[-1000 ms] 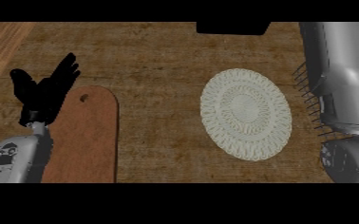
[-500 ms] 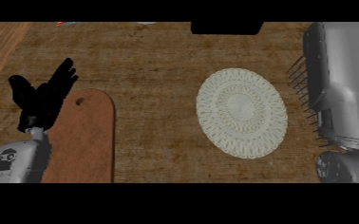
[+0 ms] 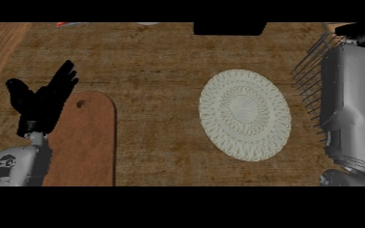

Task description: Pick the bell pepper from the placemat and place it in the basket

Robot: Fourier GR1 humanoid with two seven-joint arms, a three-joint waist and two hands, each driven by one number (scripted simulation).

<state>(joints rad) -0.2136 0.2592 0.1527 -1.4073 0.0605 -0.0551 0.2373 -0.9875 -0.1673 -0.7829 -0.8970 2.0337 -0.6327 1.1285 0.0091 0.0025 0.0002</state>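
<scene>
Centrally, white placemat on brown counter; left hand open, fingers up

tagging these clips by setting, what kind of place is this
Probably a kitchen counter or dining surface: a brown wood-grain top holds a round white woven placemat and a reddish-brown wooden cutting board with a hanging hole, with a dark wire basket at the right edge.

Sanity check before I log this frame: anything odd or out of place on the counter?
Yes. The placemat lies bare, with no bell pepper visible on it or elsewhere. The right forearm crosses the wire basket at the right edge, its hand barely showing. The left hand rests open beside the cutting board.
</scene>
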